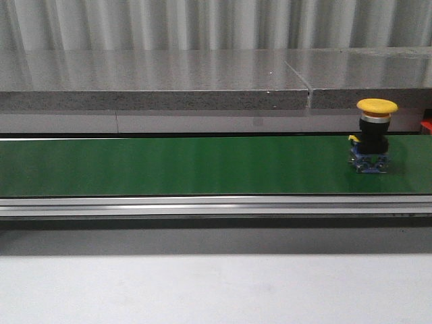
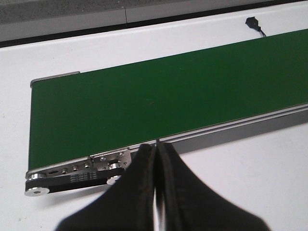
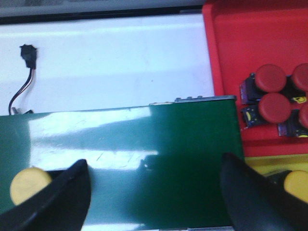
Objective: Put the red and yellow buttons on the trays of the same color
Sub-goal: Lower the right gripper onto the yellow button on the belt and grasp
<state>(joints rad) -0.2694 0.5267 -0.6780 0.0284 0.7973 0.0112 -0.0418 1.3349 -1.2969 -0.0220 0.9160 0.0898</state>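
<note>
A yellow button (image 1: 375, 133) with a black body stands upright on the green conveyor belt (image 1: 175, 165) at the far right in the front view. In the right wrist view its yellow cap (image 3: 29, 185) shows beside one finger of my right gripper (image 3: 154, 185), which is open and empty above the belt (image 3: 144, 159). A red tray (image 3: 250, 53) past the belt's end holds several red buttons (image 3: 269, 79). A yellow tray (image 3: 274, 166) with a yellow button (image 3: 296, 185) lies beside it. My left gripper (image 2: 156, 151) is shut and empty over the belt's other end.
A grey stone ledge (image 1: 155, 81) runs behind the belt. The belt's metal rail (image 1: 202, 206) runs along its front. A small black connector with wires (image 3: 26, 55) lies on the white table (image 3: 120, 62). The belt's end roller bracket (image 2: 79, 171) sits close to my left fingers.
</note>
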